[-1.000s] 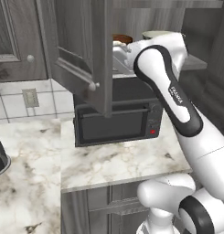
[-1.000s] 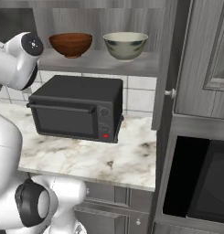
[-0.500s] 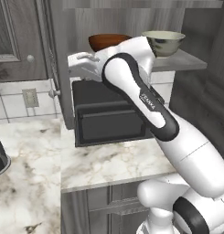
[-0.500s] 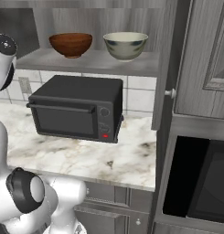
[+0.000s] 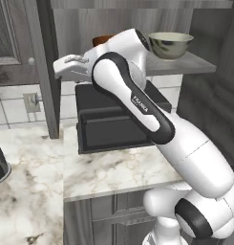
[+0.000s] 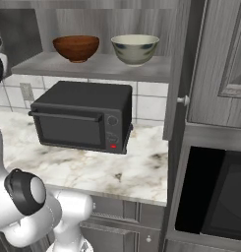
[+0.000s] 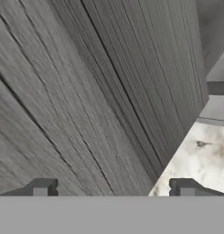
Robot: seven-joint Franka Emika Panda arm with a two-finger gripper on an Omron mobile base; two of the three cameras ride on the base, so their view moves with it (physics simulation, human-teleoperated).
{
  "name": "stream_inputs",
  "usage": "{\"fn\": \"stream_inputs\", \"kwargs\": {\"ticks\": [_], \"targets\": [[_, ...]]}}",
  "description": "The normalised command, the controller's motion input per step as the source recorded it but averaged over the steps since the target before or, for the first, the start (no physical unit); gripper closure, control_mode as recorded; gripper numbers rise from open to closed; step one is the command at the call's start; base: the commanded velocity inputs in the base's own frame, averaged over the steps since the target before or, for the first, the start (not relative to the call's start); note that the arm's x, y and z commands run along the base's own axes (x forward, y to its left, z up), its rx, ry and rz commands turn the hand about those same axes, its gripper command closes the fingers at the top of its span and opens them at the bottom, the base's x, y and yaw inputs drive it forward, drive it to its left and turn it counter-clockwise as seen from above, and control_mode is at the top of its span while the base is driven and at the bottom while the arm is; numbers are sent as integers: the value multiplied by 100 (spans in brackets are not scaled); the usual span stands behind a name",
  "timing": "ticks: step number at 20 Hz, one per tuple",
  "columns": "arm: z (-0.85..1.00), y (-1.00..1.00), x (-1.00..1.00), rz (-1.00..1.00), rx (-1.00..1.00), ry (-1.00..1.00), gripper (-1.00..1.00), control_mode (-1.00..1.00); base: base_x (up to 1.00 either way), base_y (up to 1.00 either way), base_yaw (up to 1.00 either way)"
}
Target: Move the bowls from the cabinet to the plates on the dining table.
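On the grey shelf [image 6: 92,66] of the open cabinet stand two bowls: the reddish-brown bowl [image 6: 76,47] to the left and the cream-green bowl [image 6: 135,48] to the right. In the left base view my arm hides most of the brown bowl [image 5: 103,39], while the cream bowl [image 5: 170,44] stands in plain sight. My gripper [image 5: 58,71] reaches left of the shelf, up against the inside of the cabinet's open left door [image 5: 46,72]. Its wood grain [image 7: 86,91] sits close ahead in the hand view. My gripper [image 7: 113,189] is open with nothing between its fingers.
A black toaster oven [image 6: 82,118] sits on the marble kitchen counter [image 6: 132,172] under the shelf. The right cabinet door [image 6: 178,74] stands open edge-on, its knob [image 6: 181,100] facing away from the counter. A dark built-in oven [image 6: 215,197] is at lower right. A wall outlet [image 5: 32,101] is behind the door.
My arm has swung left across the shelf front and the left door has swung further open with it. The cream bowl has come into sight in the left base view.
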Motion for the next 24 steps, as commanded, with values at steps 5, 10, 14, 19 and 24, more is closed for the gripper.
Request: {"fn": "stream_inputs", "kwargs": {"ticks": [5,10,14,19,24], "targets": [[0,-15,-2,0,-12,-5,-100,-100,0,0,0],[2,-43,0,0,-8,-5,-100,-100,0,0,0],[1,-50,0,0,-10,-7,-100,-100,0,0,0],[0,-36,6,0,-15,-5,-100,-100,0,0,0],[0,-24,14,0,-20,-4,-100,-100,0,0,0]]}}
